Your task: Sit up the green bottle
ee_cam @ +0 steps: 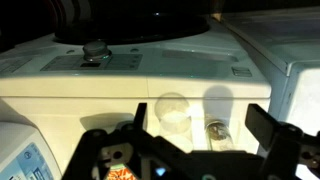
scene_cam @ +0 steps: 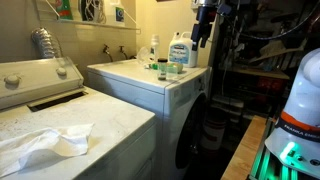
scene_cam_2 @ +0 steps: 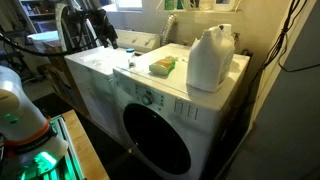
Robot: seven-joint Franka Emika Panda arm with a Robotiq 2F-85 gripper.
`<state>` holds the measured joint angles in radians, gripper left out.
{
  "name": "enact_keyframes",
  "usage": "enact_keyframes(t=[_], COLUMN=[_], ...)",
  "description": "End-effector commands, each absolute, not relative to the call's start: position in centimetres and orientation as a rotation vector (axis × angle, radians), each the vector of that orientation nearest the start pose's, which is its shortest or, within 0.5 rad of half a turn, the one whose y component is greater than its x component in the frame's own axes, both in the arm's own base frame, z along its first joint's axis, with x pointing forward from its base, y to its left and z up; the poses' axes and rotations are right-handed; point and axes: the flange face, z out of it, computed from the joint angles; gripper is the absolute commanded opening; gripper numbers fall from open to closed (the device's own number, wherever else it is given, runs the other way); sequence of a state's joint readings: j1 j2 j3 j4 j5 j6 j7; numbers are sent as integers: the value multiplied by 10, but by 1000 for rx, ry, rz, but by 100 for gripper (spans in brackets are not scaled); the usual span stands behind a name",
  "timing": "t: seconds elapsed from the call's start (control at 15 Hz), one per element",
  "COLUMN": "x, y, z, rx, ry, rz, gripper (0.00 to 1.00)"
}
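Starting at the left in an exterior view, a white cloth (scene_cam: 45, 142) lies crumpled on the top-loader (scene_cam: 110, 120); the other exterior view shows it too.

Next comes the front-loader (scene_cam: 130, 75). Along the far edge of its top stand a slim clear bottle (scene_cam: 154, 48) with a white cap and a big jug (scene_cam: 179, 50) with a blue label. The print on that label is too small for you to read.

The green bottle (scene_cam: 172, 70) lies flat on the top just in front of the jug. From the opposite side the green bottle (scene_cam_2: 162, 66) lies left of the jug, about midway along the top. The wrist view also shows part of it. Both exterior views give you the round door (scene_cam_2: 155, 135).

Your gripper (scene_cam: 203, 35) hangs high above the top, toward the top-loader, well apart from the green bottle.

In the wrist view its fingers (ee_cam: 100, 150) are spread wide, released, with nothing between them. Below them you see a clear round cup, and at the lower left a corner of blue label with unreadable print.

At the far right, the robot base (scene_cam: 298, 110) carries a line of lettering, too small to make out.
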<state>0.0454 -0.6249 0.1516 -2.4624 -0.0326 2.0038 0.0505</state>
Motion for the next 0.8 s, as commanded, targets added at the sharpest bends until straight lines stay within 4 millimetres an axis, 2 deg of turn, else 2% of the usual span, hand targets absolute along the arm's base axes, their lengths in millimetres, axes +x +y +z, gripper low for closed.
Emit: enact_keyframes(t=[0.0, 0.47, 0.73], x=[372, 372, 404], y=[79, 79, 44], z=[523, 523, 541], rx=[-3223, -3223, -3261], ry=[-221, -221, -116], rz=[-278, -278, -334], gripper=[100, 100, 100])
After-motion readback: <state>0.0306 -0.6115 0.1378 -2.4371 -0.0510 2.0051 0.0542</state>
